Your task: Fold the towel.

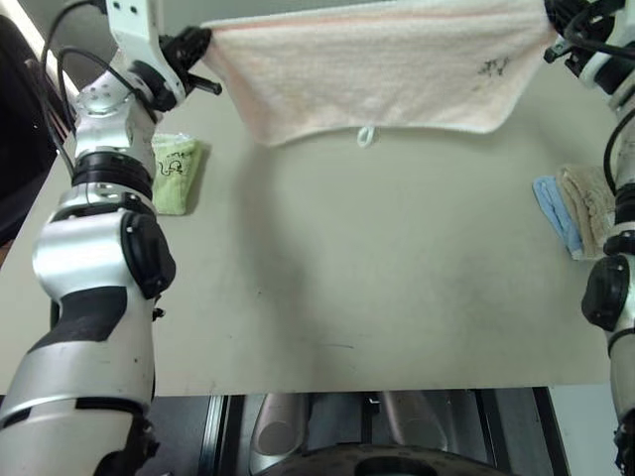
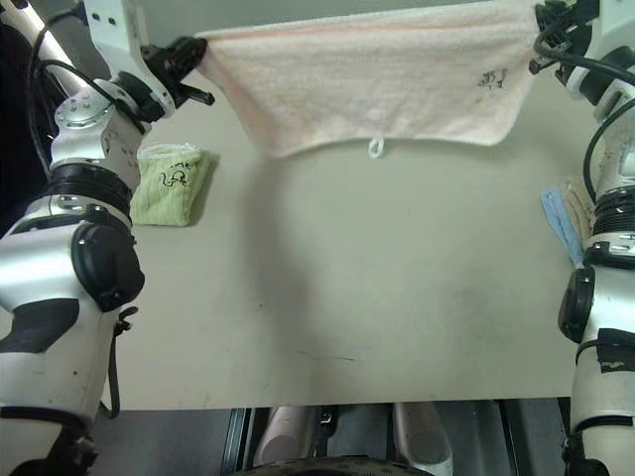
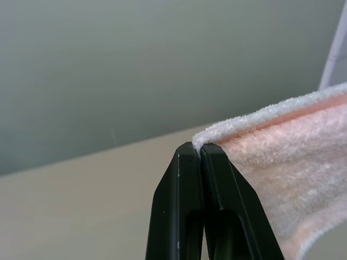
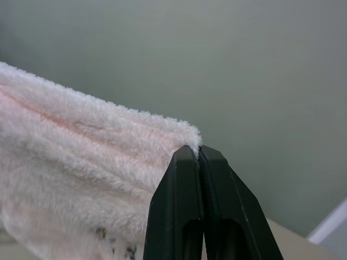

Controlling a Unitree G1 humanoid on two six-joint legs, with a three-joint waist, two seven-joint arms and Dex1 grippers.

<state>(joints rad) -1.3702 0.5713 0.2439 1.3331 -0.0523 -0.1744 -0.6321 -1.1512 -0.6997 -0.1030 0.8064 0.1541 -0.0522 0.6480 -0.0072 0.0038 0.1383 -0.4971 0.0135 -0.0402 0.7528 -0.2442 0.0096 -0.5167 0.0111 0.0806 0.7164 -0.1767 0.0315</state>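
While both arms hold it aloft at the far side of the beige table (image 1: 327, 297), the pale pink fluffy terry towel (image 1: 382, 64) hangs stretched between them, clear of the tabletop; I have my left gripper (image 3: 199, 149) pinched tight on the towel's left top corner and my right gripper (image 4: 196, 150) pinched tight on the right top corner, the black fingers of each pressed together with only a sliver of terry between them; the towel's long axis runs left to right, from one gripper to the other, and its free lower edge sags toward the near side, with the small white loop (image 1: 366, 136) dangling at the middle of that edge and the small dark embroidered mark (image 1: 494, 67) near the right corner; neither arm looks nearer than the other, each owning its own corner; I judge the fold turns on that hanging edge, which would have to meet the table first for the held edge to be laid over it; a folded light green towel (image 1: 177, 174) lies at the table's left, and beige and blue cloths (image 1: 575, 208) at its right, both well apart from the pink one.
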